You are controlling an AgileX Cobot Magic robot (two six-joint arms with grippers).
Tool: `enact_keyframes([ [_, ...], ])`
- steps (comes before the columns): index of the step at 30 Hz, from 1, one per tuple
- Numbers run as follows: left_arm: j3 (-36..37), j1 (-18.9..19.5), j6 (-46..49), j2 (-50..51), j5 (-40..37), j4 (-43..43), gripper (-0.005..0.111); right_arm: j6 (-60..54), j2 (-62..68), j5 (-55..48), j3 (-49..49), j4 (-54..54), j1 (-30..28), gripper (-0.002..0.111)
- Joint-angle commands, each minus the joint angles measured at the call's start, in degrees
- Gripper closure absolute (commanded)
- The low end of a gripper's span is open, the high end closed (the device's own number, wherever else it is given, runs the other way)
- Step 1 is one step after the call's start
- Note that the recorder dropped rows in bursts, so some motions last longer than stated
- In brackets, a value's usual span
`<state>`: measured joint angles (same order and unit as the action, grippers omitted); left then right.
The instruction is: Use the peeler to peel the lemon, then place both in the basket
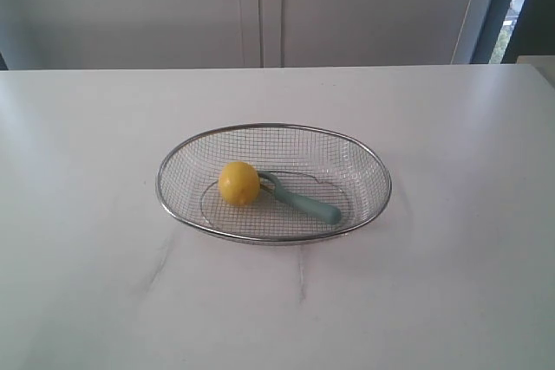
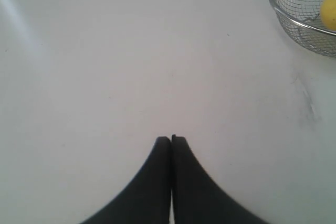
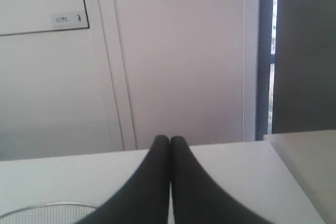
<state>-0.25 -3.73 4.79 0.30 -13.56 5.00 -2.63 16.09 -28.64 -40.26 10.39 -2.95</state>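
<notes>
Both items sit in the basket [image 1: 368,162] at desk [image 1: 104,301] centre: the lemon [image 1: 238,183] lies left of middle on the mesh, and the peeler [image 1: 302,200] lies just right of it, loop head touching or nearly touching the lemon, handle running toward the near right. Whether the lemon is peeled we can't tell; its skin looks smooth and whole from here, so we judge the job is either at its start or fully done.

Neither arm shows in the exterior view. The left hand [image 2: 171,139] is closed on nothing, fingertips pressed together, hovering over bare desk w/ the basket rim and a bit of lemon at the edge of its view. The right hand [image 3: 169,139] is likewise closed and empty, pointed at the back wall, w/ only a sliver of rim in sight.

If we're starting, we'd do this:
- Open both hands before going in; shut fingers can't take anything.
- Right goes for the peeler handle, its free near-right end, clear of the lemon.
- Left takes the lemon from above, across its width, so it doesn't roll on the mesh.
- Lift both clear of the rim before bringing blade to skin.

Watch the rim: a low approach could snag it and shove the basket.
</notes>
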Motion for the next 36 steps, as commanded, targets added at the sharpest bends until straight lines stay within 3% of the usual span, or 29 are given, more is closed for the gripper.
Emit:
enact_keyframes([
  [1,0.3,-0.3,0.0,-0.3,0.0,0.3,0.107,0.2,-0.2,4.4,7.0,1.3,-0.4,0.108],
  [9,0.3,-0.3,0.0,-0.3,0.0,0.3,0.107,-0.5,-0.8,20.5,21.6,3.9,1.6,0.108],
  [26,0.3,-0.3,0.0,-0.3,0.0,0.3,0.107,-1.4,-15.0,20.6,40.2,3.5,5.6,0.108],
  [36,0.3,-0.3,0.1,-0.3,0.0,0.3,0.107,-1.2,-16.1,14.7,40.3,-6.3,5.7,0.108],
])
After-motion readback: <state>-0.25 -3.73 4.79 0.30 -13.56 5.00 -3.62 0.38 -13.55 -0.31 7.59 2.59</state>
